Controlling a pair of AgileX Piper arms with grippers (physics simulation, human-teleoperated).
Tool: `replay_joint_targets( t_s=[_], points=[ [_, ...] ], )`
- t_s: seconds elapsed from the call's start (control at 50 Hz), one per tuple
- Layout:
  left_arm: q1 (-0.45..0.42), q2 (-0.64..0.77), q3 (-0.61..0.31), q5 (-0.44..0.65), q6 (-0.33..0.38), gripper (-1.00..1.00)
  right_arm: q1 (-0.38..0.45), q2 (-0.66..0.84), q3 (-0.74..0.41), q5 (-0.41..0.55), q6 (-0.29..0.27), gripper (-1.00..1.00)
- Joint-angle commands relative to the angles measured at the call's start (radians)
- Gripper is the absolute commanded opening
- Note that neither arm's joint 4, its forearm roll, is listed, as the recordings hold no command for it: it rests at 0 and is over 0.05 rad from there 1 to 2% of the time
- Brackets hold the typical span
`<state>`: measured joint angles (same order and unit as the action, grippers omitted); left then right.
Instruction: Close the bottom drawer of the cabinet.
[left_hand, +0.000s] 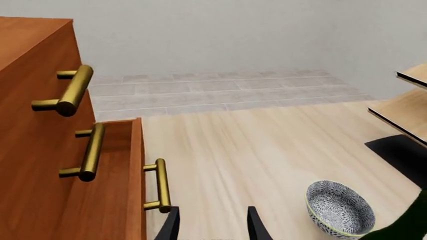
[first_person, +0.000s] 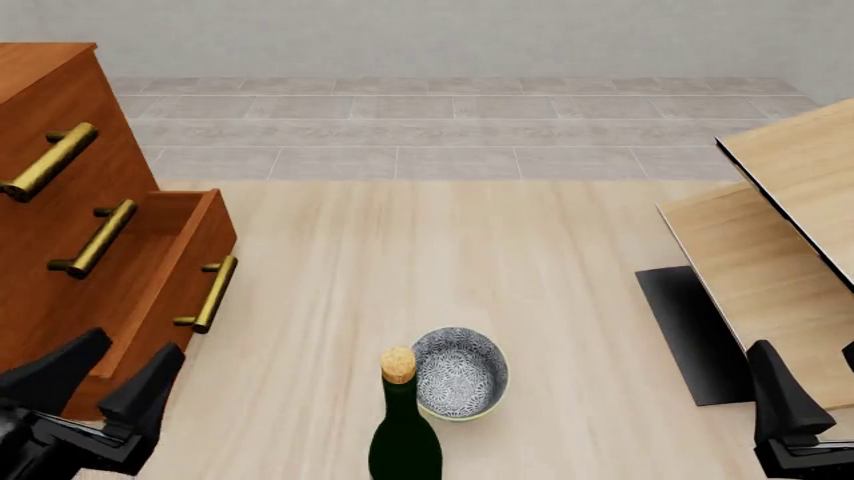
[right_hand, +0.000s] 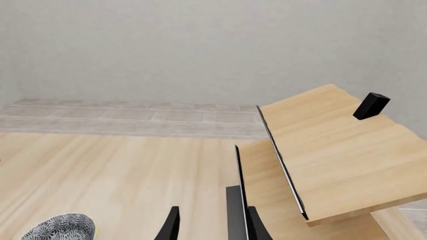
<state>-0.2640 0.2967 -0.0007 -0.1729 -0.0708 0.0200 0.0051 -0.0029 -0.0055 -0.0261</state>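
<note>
You have the cabinet (first_person: 60, 200) at the left edge of the front view, its drawer fronts facing right across the pale wood worktop (first_person: 400, 270). The bottom drawer (first_person: 167, 265) stands pulled out toward the worktop's middle, well proud of the two shut drawers above it. Its front panel runs away from you, near to far, and the brass bar handle (first_person: 214, 293) lies along that same line, facing right.

To the right of the drawer front you have a broad strip of bare worktop. The nearest things on that side are a patterned bowl (first_person: 461, 372) and a dark green corked bottle (first_person: 403, 425), both low in the front view and apart from the drawer. Tilted light-wood shelf boards (first_person: 774, 240) and a black mat (first_person: 694, 335) sit far to the right.

Your left end effector (first_person: 100, 385) is at the near left corner, just in front of the drawer's near end. Its two dark fingers stand apart, a moderate gap, with nothing between them. In the left wrist view the handle (left_hand: 160, 185) sits just beside the finger tips (left_hand: 170, 225); you cannot tell from that view whether they touch.

Your right end effector (right_hand: 210, 225) is low at the right, by the shelf boards. Its fingers are spread and empty in the right wrist view.
</note>
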Motion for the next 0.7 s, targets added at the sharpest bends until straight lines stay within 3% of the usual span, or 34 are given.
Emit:
replay_joint_targets(
  t_s=[0.02, 0.06, 0.08, 0.1, 0.18, 0.2, 0.26, 0.32, 0.34, 0.46, 0.62, 0.7],
  points=[
    [-0.057, 0.256, 0.001, -0.189, -0.026, 1.00, 0.002, -0.001, 0.000, 0.000, -0.006, 1.00],
    [-0.057, 0.263, 0.001, -0.195, -0.026, 1.00, 0.002, -0.001, 0.000, 0.000, -0.006, 1.00],
    [-0.061, 0.382, 0.001, -0.290, -0.036, 1.00, 0.002, 0.000, 0.000, 0.000, -0.006, 1.00],
    [-0.061, 0.400, 0.001, -0.308, -0.036, 1.00, 0.002, 0.000, 0.000, 0.000, -0.006, 1.00],
    [-0.061, 0.404, 0.001, -0.312, -0.036, 1.00, 0.002, 0.000, 0.000, 0.000, -0.006, 1.00],
    [-0.056, 0.559, 0.001, -0.440, -0.036, 1.00, 0.002, -0.001, -0.001, 0.002, -0.007, 1.00],
    [-0.050, 0.732, 0.001, -0.589, -0.035, 1.00, 0.001, -0.001, 0.000, 0.000, -0.009, 1.00],
    [-0.050, 0.749, 0.001, -0.605, -0.035, 1.00, 0.001, -0.001, 0.000, 0.000, -0.009, 1.00],
    [-0.049, 0.844, 0.001, -0.687, -0.039, 1.00, 0.001, -0.001, 0.000, 0.000, -0.008, 1.00],
    [-0.053, 1.097, 0.001, -0.911, -0.056, 1.00, 0.001, -0.001, -0.001, 0.001, -0.008, 1.00],
    [-0.049, 1.248, 0.001, -1.038, -0.059, 1.00, 0.002, -0.001, -0.001, 0.001, -0.009, 1.00],
    [-0.044, 1.267, 0.001, -1.045, -0.060, 1.00, 0.003, -0.001, 0.000, 0.001, -0.009, 1.00]
  ],
)
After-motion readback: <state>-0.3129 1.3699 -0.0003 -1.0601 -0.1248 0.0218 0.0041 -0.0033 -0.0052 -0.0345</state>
